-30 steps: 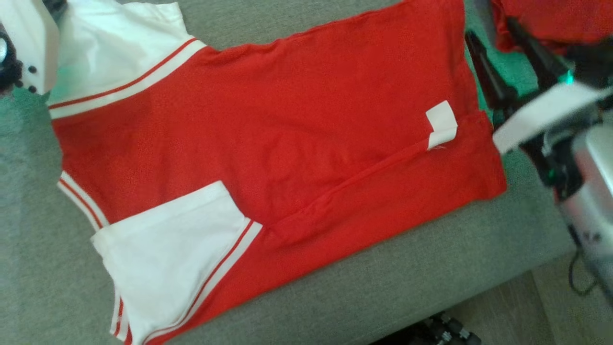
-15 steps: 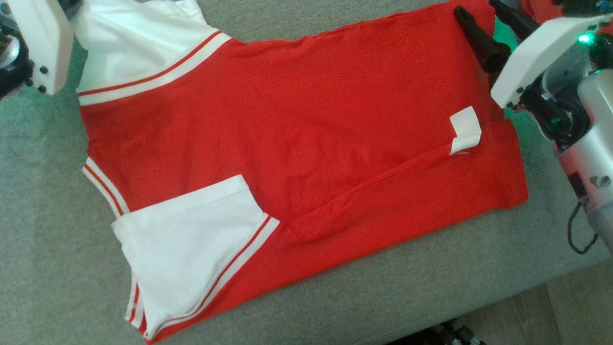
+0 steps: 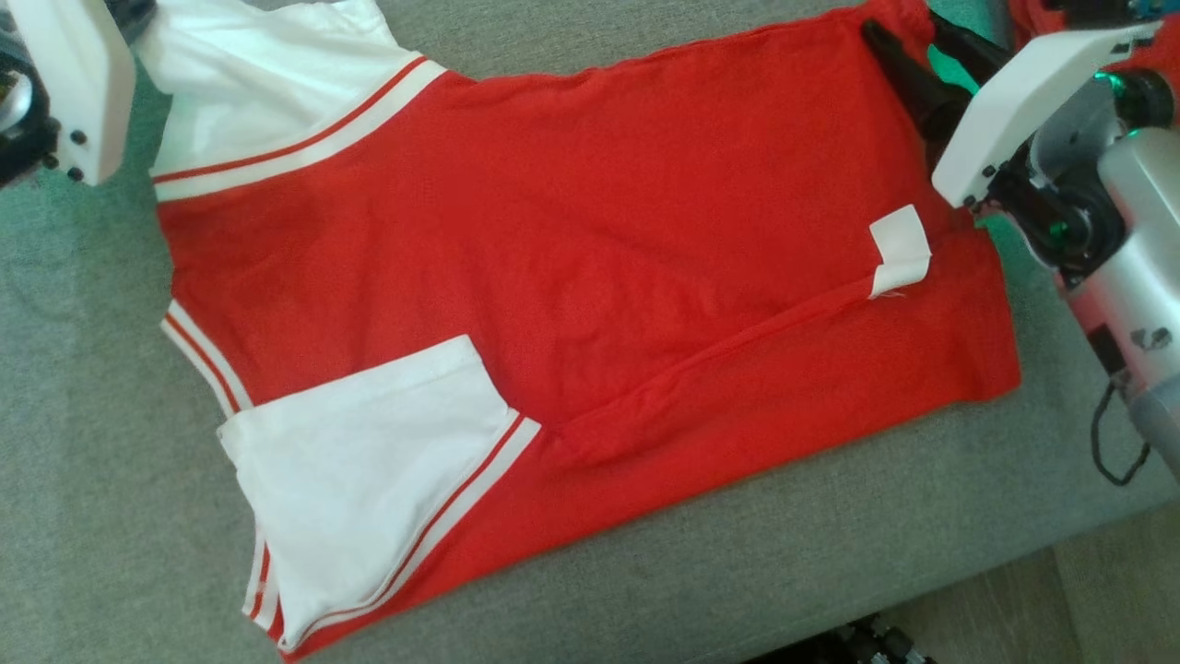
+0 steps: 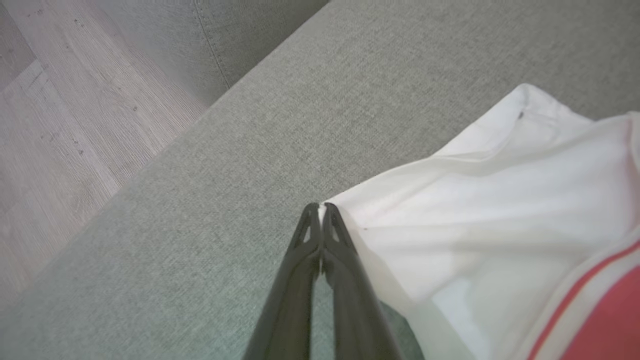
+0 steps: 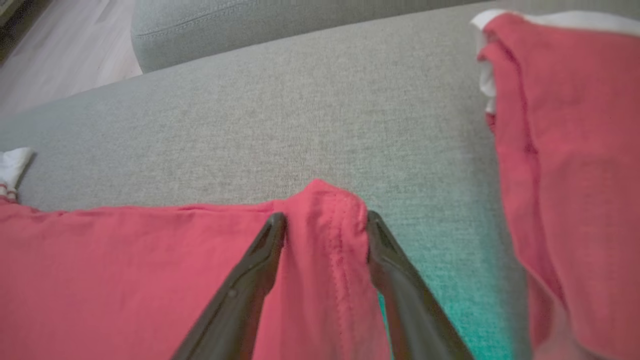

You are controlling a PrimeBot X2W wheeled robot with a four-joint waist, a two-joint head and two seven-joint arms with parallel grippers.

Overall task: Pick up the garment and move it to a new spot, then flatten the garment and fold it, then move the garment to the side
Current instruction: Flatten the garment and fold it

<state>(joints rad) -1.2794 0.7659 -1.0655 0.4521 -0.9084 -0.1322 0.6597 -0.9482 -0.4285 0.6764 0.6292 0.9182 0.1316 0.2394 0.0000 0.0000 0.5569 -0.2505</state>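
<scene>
Now, garment (image 3: 590, 277): red shirt with white sleeves, spread flat across the grey sofa cushion (image 3: 737, 572), filling the middle of the head view.
Near sleeve (image 3: 369, 480): white with red trim, folded in over the red body toward 7 o'clock.
Far sleeve (image 3: 267, 83): white, at 11 o'clock, its tip drawn up toward the left arm.
Label (image 3: 899, 249): small white tab on the red cloth at 3 o'clock, beside a long crease.
Left gripper (image 4: 320, 207): fingers pressed together, a sliver of the white sleeve's corner pinched between the tips; wooden floor (image 4: 50, 125) lies past the cushion's edge at 10 o'clock in its wrist view.
Right gripper (image 5: 325, 217): at 1 o'clock in the head view (image 3: 908, 37), jaws apart, straddling a raised fold of the red hem corner, one finger on each side of it.
Second red cloth (image 5: 575, 150): lies at 3 o'clock in the right wrist view, apart from the garment.
</scene>
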